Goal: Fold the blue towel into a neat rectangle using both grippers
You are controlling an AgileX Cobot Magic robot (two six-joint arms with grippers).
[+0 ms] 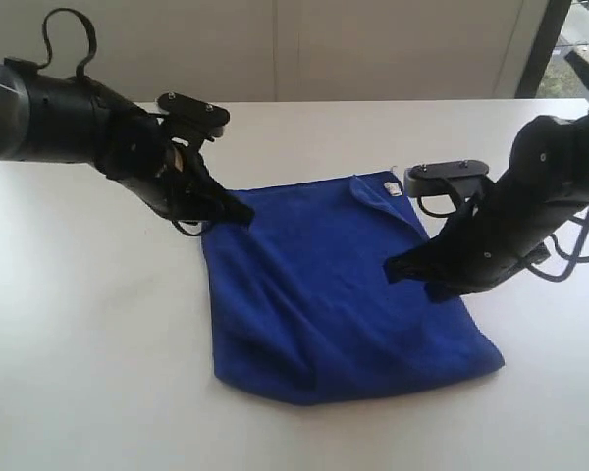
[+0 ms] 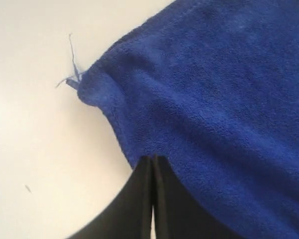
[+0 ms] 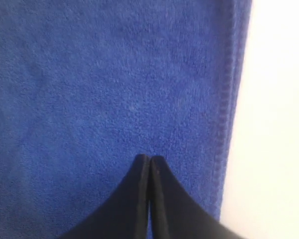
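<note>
Towel (image 1: 334,294) lay rumpled at centre frame on a white table (image 1: 79,373), apparently doubled over once. Left gripper (image 1: 243,212), jaws closed, met its upper-left corner. Right gripper (image 1: 393,267), also closed, sat over cloth by the right edge, likely to pin or smooth it. Whether either pinched cloth was unclear.

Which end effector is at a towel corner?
The left end effector: its shut tips sit at the blue towel's upper-left corner in the exterior view. The right end effector is midway along the right edge.
</note>
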